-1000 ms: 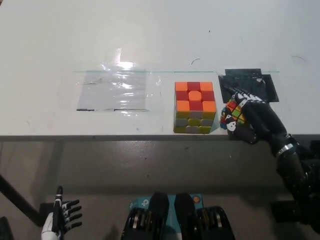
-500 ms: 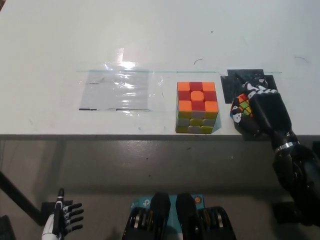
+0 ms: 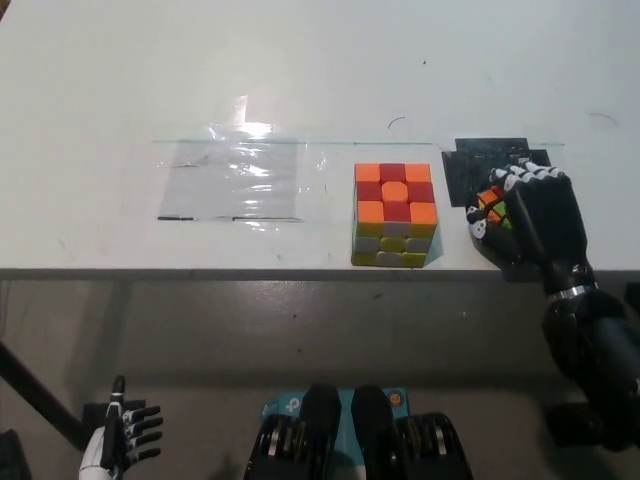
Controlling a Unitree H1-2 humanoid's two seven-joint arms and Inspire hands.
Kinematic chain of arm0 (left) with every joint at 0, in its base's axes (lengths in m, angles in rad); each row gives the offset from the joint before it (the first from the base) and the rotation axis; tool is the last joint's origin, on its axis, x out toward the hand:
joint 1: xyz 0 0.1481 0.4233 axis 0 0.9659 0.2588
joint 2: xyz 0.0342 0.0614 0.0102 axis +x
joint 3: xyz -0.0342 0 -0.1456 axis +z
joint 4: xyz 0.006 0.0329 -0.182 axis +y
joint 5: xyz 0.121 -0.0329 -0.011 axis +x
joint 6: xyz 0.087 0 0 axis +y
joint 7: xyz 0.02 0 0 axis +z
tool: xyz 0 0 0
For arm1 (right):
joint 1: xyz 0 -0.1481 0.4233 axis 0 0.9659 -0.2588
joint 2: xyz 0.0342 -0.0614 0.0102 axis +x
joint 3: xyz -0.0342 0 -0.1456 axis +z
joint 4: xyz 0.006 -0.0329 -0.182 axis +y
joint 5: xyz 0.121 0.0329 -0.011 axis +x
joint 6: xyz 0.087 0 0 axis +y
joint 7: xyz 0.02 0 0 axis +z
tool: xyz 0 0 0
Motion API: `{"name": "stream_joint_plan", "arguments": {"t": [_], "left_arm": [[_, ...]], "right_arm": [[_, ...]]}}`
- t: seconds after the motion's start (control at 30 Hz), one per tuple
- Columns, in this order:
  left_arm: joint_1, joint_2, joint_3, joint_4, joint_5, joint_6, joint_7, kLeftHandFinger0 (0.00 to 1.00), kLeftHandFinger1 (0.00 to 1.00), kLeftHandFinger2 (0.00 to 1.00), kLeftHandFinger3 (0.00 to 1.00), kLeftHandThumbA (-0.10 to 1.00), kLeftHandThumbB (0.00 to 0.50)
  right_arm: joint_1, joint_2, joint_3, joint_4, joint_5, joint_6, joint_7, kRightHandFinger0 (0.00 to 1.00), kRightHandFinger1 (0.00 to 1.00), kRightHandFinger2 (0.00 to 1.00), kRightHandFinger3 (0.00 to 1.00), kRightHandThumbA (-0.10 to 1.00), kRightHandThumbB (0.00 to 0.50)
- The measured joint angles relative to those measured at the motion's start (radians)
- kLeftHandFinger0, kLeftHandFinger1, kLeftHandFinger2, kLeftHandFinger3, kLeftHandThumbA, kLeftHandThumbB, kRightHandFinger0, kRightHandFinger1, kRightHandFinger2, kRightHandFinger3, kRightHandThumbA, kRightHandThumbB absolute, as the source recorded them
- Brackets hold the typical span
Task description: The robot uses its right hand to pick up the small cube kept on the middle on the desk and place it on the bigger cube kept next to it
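The small multicoloured cube (image 3: 489, 208) is held in my black right hand (image 3: 528, 215), which is shut on it just right of the bigger cube (image 3: 393, 215), near the desk's front edge. Most of the small cube is hidden by the hand; only its left face shows. The bigger cube has an orange and red top with pale yellow and grey sides, and stands on the white desk (image 3: 300, 80). My white left hand (image 3: 122, 438) rests low at the bottom left, below the desk, holding nothing with its fingers apart.
A black patch (image 3: 490, 165) lies on the desk behind my right hand. A shiny clear film sheet (image 3: 235, 180) is taped to the desk left of the bigger cube. The desk's front edge (image 3: 250, 272) runs just in front of both cubes.
My right hand has turned and closed further over the small cube, shifting slightly right and back, so less of the cube shows. The picture shifted slightly earlier on.
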Motion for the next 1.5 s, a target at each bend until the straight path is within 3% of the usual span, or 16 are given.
{"name": "stream_joint_plan", "arguments": {"t": [0.13, 0.2, 0.4, 0.7, 0.83, 0.9, 0.93, 0.97, 1.0, 1.03, 1.13, 1.17, 1.2, 1.3, 1.37, 1.5], "left_arm": [[0.0, 0.001, 0.0, 0.001, 0.0, -0.007, -0.001, 0.7, 0.69, 0.65, 0.58, 1.0, 0.153], [-0.001, 0.001, 0.0, 0.005, -0.001, -0.013, -0.001, 0.67, 0.68, 0.63, 0.59, 1.0, 0.151], [-0.002, 0.001, -0.001, 0.009, 0.0, -0.022, 0.0, 0.68, 0.69, 0.65, 0.59, 1.0, 0.18], [-0.002, 0.0, -0.001, 0.01, 0.0, -0.034, 0.0, 0.67, 0.67, 0.63, 0.57, 1.0, 0.169], [-0.002, 0.0, -0.001, 0.013, 0.001, -0.037, 0.0, 0.68, 0.68, 0.64, 0.55, 1.0, 0.16], [-0.002, 0.0, -0.001, 0.013, 0.001, -0.038, 0.0, 0.68, 0.68, 0.64, 0.55, 1.0, 0.171], [-0.002, 0.0, -0.001, 0.013, 0.001, -0.038, 0.0, 0.67, 0.67, 0.63, 0.56, 1.0, 0.182], [-0.002, 0.0, -0.001, 0.013, 0.001, -0.039, 0.0, 0.67, 0.68, 0.64, 0.56, 1.0, 0.177], [-0.002, 0.0, -0.001, 0.013, 0.001, -0.039, 0.0, 0.66, 0.67, 0.64, 0.57, 1.0, 0.178], [-0.002, 0.0, -0.002, 0.013, 0.001, -0.039, 0.0, 0.66, 0.67, 0.64, 0.57, 1.0, 0.178], [-0.003, 0.0, -0.003, 0.013, 0.002, -0.039, 0.0, 0.65, 0.66, 0.65, 0.58, 1.0, 0.179], [-0.003, 0.0, -0.003, 0.013, 0.002, -0.04, 0.0, 0.65, 0.66, 0.65, 0.58, 1.0, 0.175], [-0.002, 0.0, -0.004, 0.013, 0.002, -0.04, 0.0, 0.65, 0.67, 0.65, 0.58, 1.0, 0.182], [-0.003, 0.0, -0.004, 0.015, 0.002, -0.04, 0.0, 0.65, 0.66, 0.64, 0.58, 1.0, 0.165], [-0.003, 0.0, -0.005, 0.014, 0.003, -0.04, 0.0, 0.65, 0.66, 0.63, 0.57, 1.0, 0.155], [-0.003, 0.0, -0.004, 0.014, 0.003, -0.04, 0.0, 0.63, 0.65, 0.63, 0.58, 1.0, 0.161]], "right_arm": [[-0.002, 0.004, 0.01, 0.035, -0.013, -0.005, -0.062, 0.0, 0.0, 0.21, 0.19, 0.34, 0.0], [-0.004, 0.007, 0.011, 0.051, -0.015, -0.013, -0.088, 0.0, 0.0, 0.29, 0.37, 0.21, 0.0], [-0.01, 0.017, 0.016, 0.093, -0.017, -0.036, -0.153, 0.0, 0.0, 0.31, 0.4, 0.16, 0.0], [-0.015, 0.024, 0.021, 0.117, -0.017, -0.065, -0.202, 0.0, 0.0, 0.35, 0.45, 0.24, 0.0], [-0.017, 0.027, 0.021, 0.122, -0.016, -0.068, -0.208, 0.0, 0.01, 0.37, 0.51, 0.49, 0.0], [-0.017, 0.028, 0.02, 0.122, -0.015, -0.069, -0.208, 0.0, 0.0, 0.36, 0.58, 0.56, 0.0], [-0.017, 0.028, 0.02, 0.122, -0.015, -0.071, -0.208, 0.0, 0.0, 0.32, 0.84, 0.63, 0.0], [-0.018, 0.028, 0.019, 0.122, -0.014, -0.073, -0.206, 0.0, 0.0, 0.29, 0.93, 0.48, 0.0], [-0.018, 0.028, 0.017, 0.121, -0.013, -0.076, -0.203, 0.0, 0.0, 0.24, 0.97, 0.1, 0.0], [-0.019, 0.028, 0.017, 0.122, -0.012, -0.08, -0.202, 0.0, 0.0, 0.2, 0.92, -0.09, 0.0], [-0.021, 0.028, 0.018, 0.122, -0.013, -0.086, -0.198, 0.0, 0.0, 0.19, 0.98, -0.1, 0.0], [-0.023, 0.028, 0.02, 0.122, -0.014, -0.086, -0.196, 0.0, 0.0, 0.2, 0.59, -0.1, 0.0], [-0.023, 0.028, 0.021, 0.122, -0.014, -0.087, -0.194, 0.0, 0.0, 0.23, 0.39, -0.1, 0.0], [-0.033, 0.028, 0.034, 0.122, -0.018, -0.085, -0.183, 0.0, 0.0, 0.48, 0.47, -0.1, 0.007], [-0.036, 0.028, 0.038, 0.124, -0.018, -0.087, -0.182, 0.0, 0.01, 0.53, 0.73, -0.1, 0.079], [-0.039, 0.028, 0.04, 0.124, -0.016, -0.094, -0.174, 0.0, 0.0, 0.4, 0.68, -0.1, 0.239]]}}
